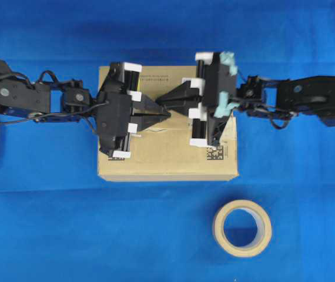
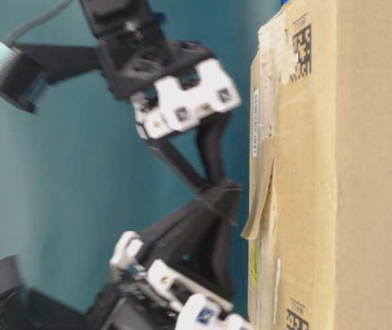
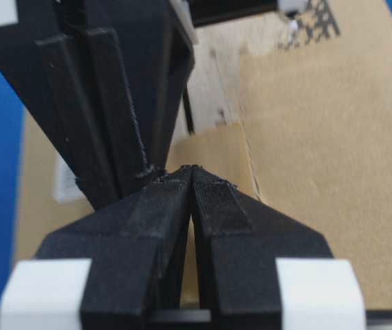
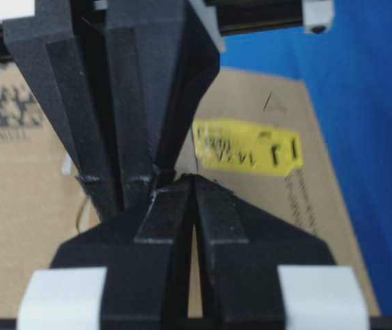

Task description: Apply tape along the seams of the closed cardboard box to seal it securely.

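Observation:
The cardboard box lies flat in the middle of the blue table. Both grippers hover over its top, and their tips meet over the middle line. My left gripper is shut, pads pressed together, with nothing between them. My right gripper is also shut and empty. A smoother tan patch lies on the box just beyond my left tips; it may be the tape. A short dark stretch of the seams shows past it. The rest is hidden under the fingers.
A cream tape roll lies on the table in front of the box, to the right. A yellow sticker and a black matrix code mark the box top. A ragged strip curls off the box.

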